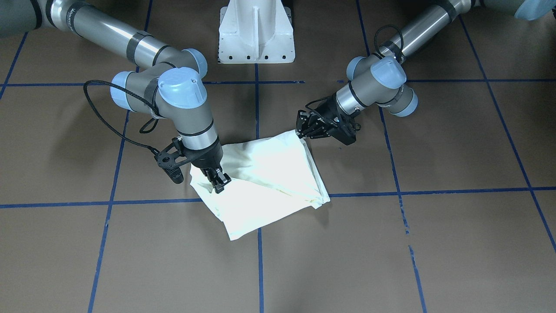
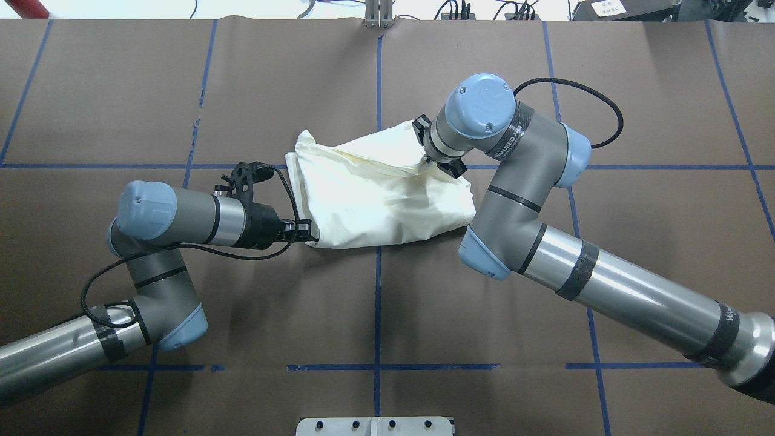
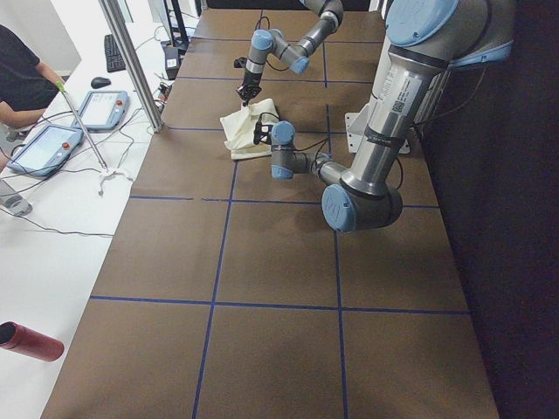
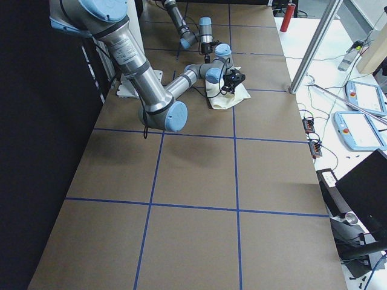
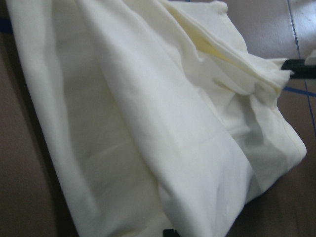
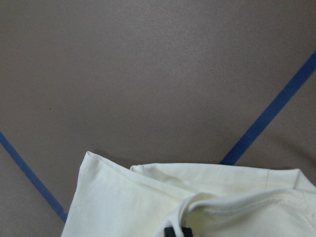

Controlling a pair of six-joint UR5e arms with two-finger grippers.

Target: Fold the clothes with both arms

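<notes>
**A:** What's the surface like?
**B:** A brown worktop (image 1: 434, 243) gridded with blue tape lines (image 1: 434, 191), with a white pedestal (image 1: 256, 30) at its edge (a white bench (image 3: 52, 227) with tablets (image 3: 45, 148) runs alongside).
**A:** And the T-shirt (image 1: 269, 174)?
**B:** It lies bunched, straight out from the pedestal. The left end effector (image 1: 302, 131) pinches the corner nearest the pedestal. The right end effector (image 1: 219, 181), farther from the pedestal, is clamped narrow on a raised fold.

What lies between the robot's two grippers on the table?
The cream shirt fills the stretch, its edges pinched by the left gripper and the right gripper; the front-facing view shows it.
</notes>
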